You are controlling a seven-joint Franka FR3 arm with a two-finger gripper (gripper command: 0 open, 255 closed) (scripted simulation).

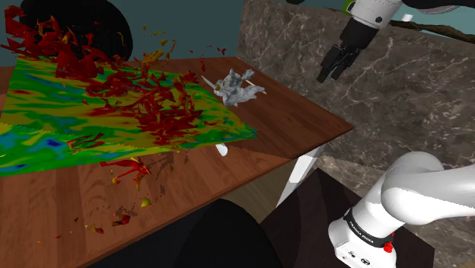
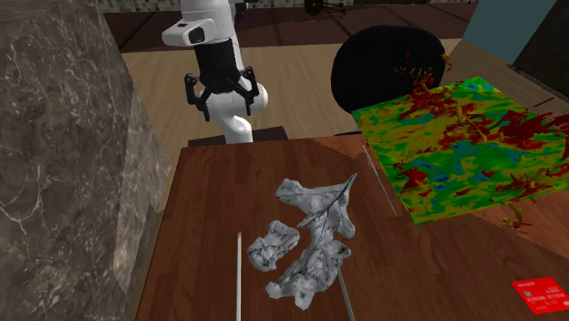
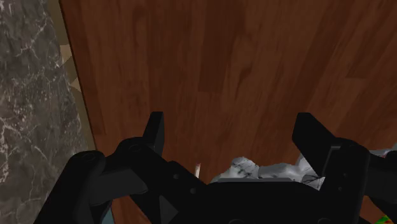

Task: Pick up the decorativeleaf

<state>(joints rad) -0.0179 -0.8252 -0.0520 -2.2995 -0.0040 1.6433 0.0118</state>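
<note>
Wooden table (image 3: 222, 57); gripper (image 3: 232, 127) fingers (image 3: 154, 130) spread wide, empty; leaf (image 3: 254, 170) untouched.

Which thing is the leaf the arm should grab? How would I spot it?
Start at the brown wooden table. On its bare part, beside the bright green and red sheet, lies the decorative leaf. It alone is mottled grey-white, lobed, with a dark stem.

**Wooden worktop with a leaf and a bright sheet**

The brown wooden worktop (image 2: 205, 210) carries a grey, marbled leaf (image 2: 315, 232) lying flat, with a thin pale rod (image 2: 239, 274) just beside it. Toward the second exterior view's right lies a green, red-spattered sheet (image 2: 438, 150), and a small red card (image 2: 540, 294) lies nearer.
</note>
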